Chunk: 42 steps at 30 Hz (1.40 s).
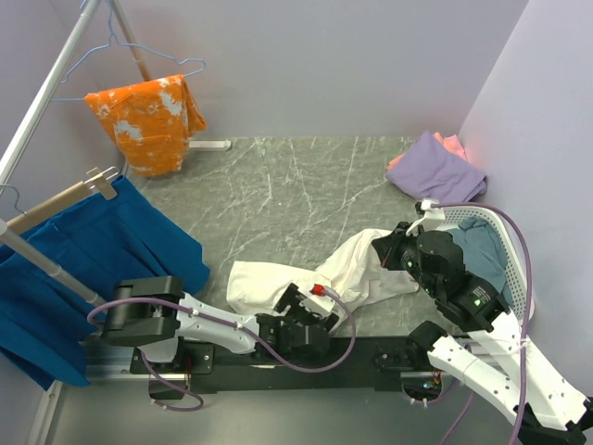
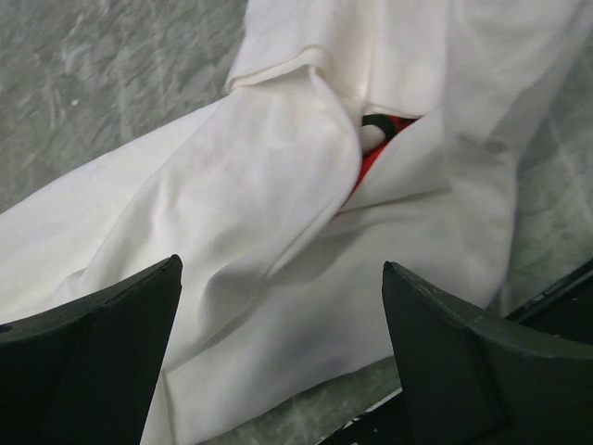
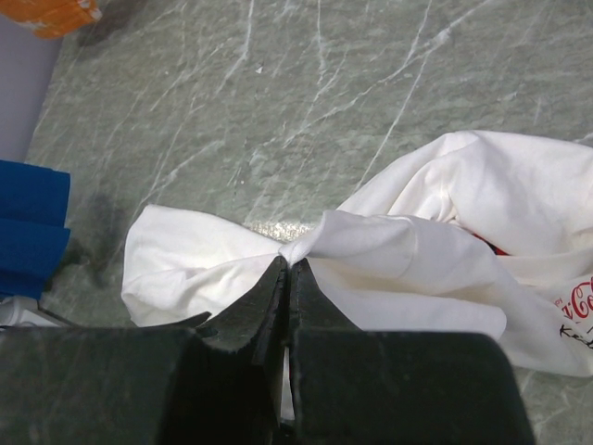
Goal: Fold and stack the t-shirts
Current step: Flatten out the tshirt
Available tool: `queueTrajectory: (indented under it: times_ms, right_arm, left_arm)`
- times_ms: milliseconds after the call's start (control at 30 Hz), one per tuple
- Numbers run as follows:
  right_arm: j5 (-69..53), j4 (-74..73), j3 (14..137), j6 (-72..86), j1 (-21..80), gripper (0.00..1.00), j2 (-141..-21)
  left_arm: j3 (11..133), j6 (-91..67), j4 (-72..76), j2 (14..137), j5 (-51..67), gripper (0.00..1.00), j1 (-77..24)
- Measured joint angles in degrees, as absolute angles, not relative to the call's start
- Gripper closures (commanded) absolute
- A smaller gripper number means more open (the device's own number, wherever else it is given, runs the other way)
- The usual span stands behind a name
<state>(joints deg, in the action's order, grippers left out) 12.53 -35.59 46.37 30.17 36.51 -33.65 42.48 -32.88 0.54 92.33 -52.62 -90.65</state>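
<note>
The white t-shirt (image 1: 357, 269) lies crumpled on the near middle of the table, its red print partly showing in the folds (image 2: 375, 153). My left gripper (image 1: 301, 301) is open just above the shirt's near hem; in the left wrist view (image 2: 283, 278) white cloth lies between the spread fingers (image 2: 473, 352), not gripped. My right gripper (image 1: 387, 248) is shut on a pinched fold of the white shirt (image 3: 417, 250), with the fingertips (image 3: 289, 264) closed on the cloth. The purple shirt (image 1: 437, 171) and the salmon-pink one (image 1: 452, 144) lie at the far right. A grey-blue one (image 1: 482, 260) sits in a basket.
A white basket (image 1: 515, 232) stands at the right behind my right arm. An orange splotched garment (image 1: 148, 120) hangs at the back left and a large blue cloth (image 1: 93, 260) hangs at the left, both on a rack. The table's front edge is close to my left gripper.
</note>
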Motion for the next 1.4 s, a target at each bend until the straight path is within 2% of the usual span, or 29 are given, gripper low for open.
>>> queueTrajectory:
  times_ms: [267, 667, 767, 800, 867, 900, 1000, 1233, 1400]
  right_arm:
    - [12.4, -35.6, 46.4, 30.2, 36.5, 0.95, -34.4]
    - [12.4, -35.6, 46.3, 30.2, 36.5, 0.94, -34.3]
    - [12.4, -35.3, 46.1, 30.2, 36.5, 0.94, -34.4]
    - [12.4, -35.0, 45.7, 30.1, 36.5, 0.94, -34.4]
    - [12.4, -35.1, 45.3, 30.1, 36.5, 0.94, -34.6]
    - [12.4, -35.1, 45.3, 30.1, 36.5, 0.94, -34.8]
    - [12.4, -35.1, 45.3, 30.1, 36.5, 0.95, -34.9]
    - [12.4, -35.2, 45.3, 30.0, 36.5, 0.95, -34.3]
    - [12.7, -35.6, 45.3, 29.9, 36.5, 0.95, -33.0]
  left_arm:
    - [44.1, -28.8, 3.7, 95.3, -47.5, 0.08, -90.4]
    - [42.5, -29.6, 6.8, 96.8, -51.2, 0.24, -88.6]
    - [41.6, -29.6, 7.4, 95.5, -51.4, 0.37, -87.4]
    - [41.5, -29.7, 7.7, 95.3, -51.4, 0.48, -86.9]
    - [41.5, -29.9, 8.2, 95.2, -51.5, 0.61, -86.1]
    - [41.5, -29.8, 8.4, 95.2, -51.6, 0.75, -85.8]
    - [41.5, -30.0, 9.0, 95.2, -51.9, 0.99, -85.0]
    - [40.6, -29.5, 9.1, 93.3, -51.7, 0.99, -82.5]
    - [37.5, -28.4, 8.9, 83.9, -50.2, 0.99, -78.8]
